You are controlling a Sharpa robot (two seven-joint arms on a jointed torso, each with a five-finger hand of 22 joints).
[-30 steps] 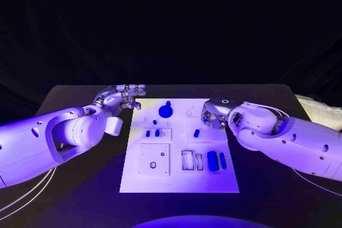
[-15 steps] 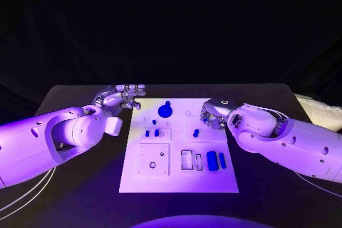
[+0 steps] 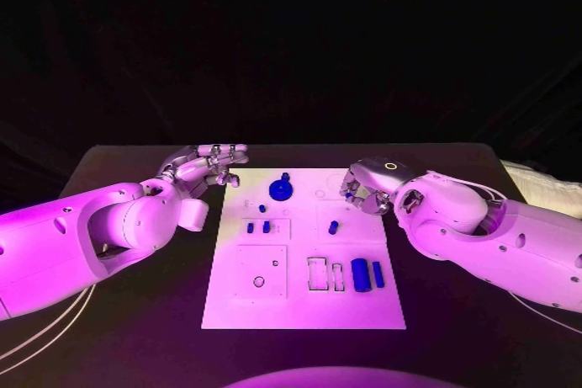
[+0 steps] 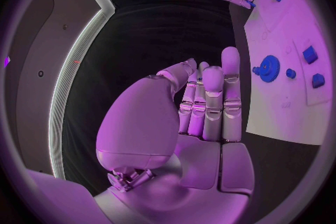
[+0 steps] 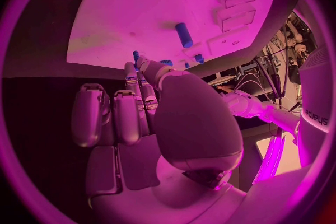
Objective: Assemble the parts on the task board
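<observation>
Just ahead of my right hand (image 3: 367, 188), which hovers over the task board's (image 3: 304, 308) far right edge, lies a short blue peg (image 3: 334, 227), a little nearer the robot than the fingertips. In the right wrist view something small and blue sits at those fingertips; it is most likely pinched there. My left hand (image 3: 208, 165) hangs beside the board's far left corner, fingers straight and together, holding nothing, with the blue gear (image 3: 282, 188) just off to its side on the board. I judge the step in hand is picking or seating a small part with the right hand; next calls for lowering squarely and releasing it.
</observation>
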